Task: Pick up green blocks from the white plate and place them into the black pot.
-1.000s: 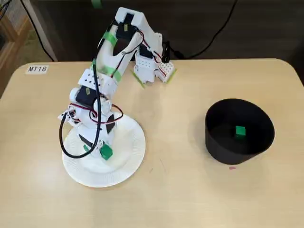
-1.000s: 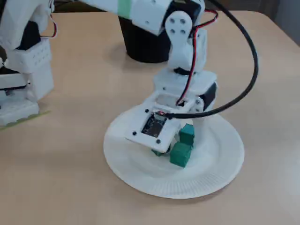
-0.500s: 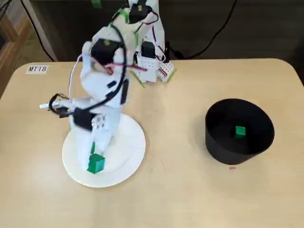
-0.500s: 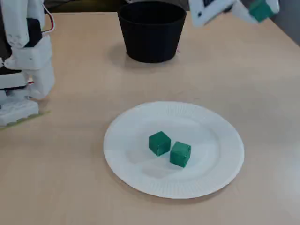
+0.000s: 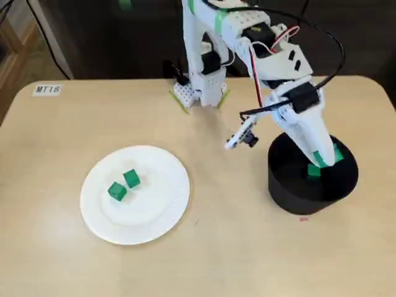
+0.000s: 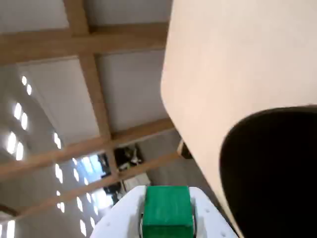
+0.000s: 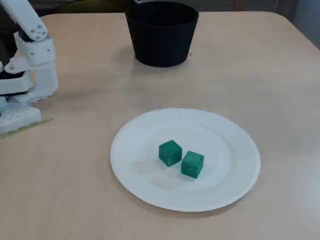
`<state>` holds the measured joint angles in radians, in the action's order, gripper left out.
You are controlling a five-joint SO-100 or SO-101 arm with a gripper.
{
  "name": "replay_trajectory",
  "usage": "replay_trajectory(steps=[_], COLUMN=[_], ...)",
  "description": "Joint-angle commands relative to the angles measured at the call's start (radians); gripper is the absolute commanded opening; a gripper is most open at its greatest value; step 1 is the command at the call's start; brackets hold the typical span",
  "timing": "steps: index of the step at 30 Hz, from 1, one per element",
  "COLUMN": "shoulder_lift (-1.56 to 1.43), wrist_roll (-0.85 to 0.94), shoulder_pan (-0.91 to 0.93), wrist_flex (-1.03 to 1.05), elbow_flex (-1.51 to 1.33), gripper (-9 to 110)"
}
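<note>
The jaws are clamped on one green block (image 6: 167,212), which the wrist view shows squarely between the two white fingers. In a fixed view the arm reaches out over the black pot (image 5: 297,197), with its tip hanging above the pot's mouth. The drop turns on one relation: the opening looks to lie straight below the held block, though the wrist view puts the pot's dark rim off to the right of the block, so how centred it is cannot be told. Another green block (image 5: 314,171) seems to lie inside the pot already. Two green blocks (image 7: 170,152) (image 7: 192,164) sit touching on the white paper plate (image 7: 225,186), well apart from the pot across the counter (image 5: 235,247). Parting the jaws here should probably land the block inside.
</note>
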<state>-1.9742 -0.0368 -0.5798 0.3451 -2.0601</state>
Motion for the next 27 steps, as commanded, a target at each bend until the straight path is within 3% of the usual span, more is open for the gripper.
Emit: replay_trajectory(steps=[1,7,10,13,17,20,27], shoulder_lift=[-0.020,-0.038,-0.057,-0.081,-0.123,-0.166,-0.322], wrist_roll=[0.017,0.018,0.054,0.067,0.071,0.052,0.107], shoulder_pan=[-0.032,-0.037,-0.038,-0.017,0.021,0.075,0.468], wrist_flex=[-0.048,-0.043,-0.002,0.049,0.074,0.137,0.486], elbow_flex=[-0.055,-0.123,-0.129,-0.127,-0.129,-0.110,-0.057], gripper=[-2,-1,22,29,25,-2,-2])
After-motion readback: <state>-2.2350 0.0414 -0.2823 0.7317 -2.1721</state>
